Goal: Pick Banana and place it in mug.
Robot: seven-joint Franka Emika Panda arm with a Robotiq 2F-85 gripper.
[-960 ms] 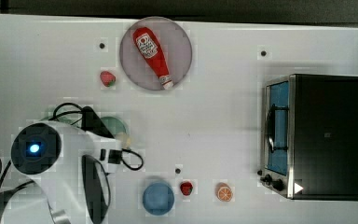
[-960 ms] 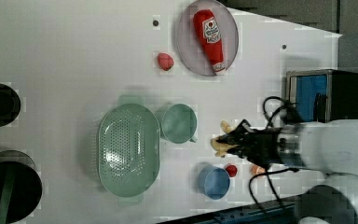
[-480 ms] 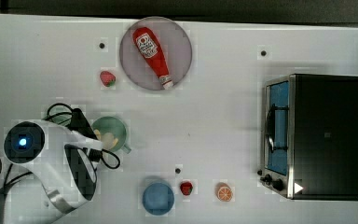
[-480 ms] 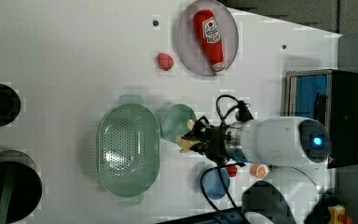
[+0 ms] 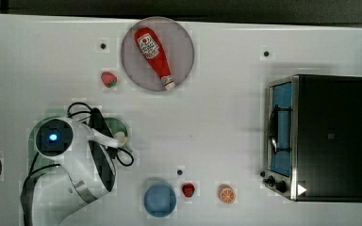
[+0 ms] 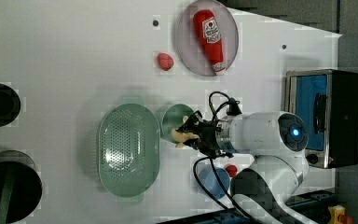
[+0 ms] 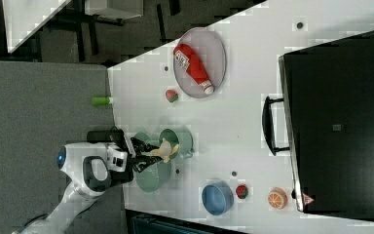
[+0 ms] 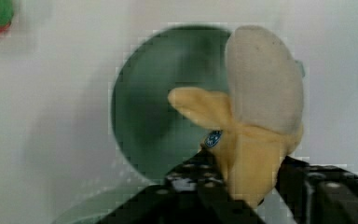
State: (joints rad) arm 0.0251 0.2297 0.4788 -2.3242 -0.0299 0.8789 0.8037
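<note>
the gripper has the banana between its black fingers, which stand partly open at the width of the fruit's yellow lower end; the wrist view shows that end wedged between them, with the pale peeled tip and a curled flap of peel sticking out past the fingers. the banana hangs over the rim of the mug, a round pale green cup whose dark inside shows behind the fruit in the wrist view. in the top view the banana shows as a small cream spot over the mug, half covered by the white arm. whether the fruit touches the mug i cannot tell. in the left view a large perforated green basket lies just beside the mug on the left view's left. on the white table a grey plate carries a red ketchup bottle, with a strawberry near it. a blue cup, a second strawberry and an orange slice sit in a row near the table's edge, and a toaster oven stands well apart on the top view's right.
</note>
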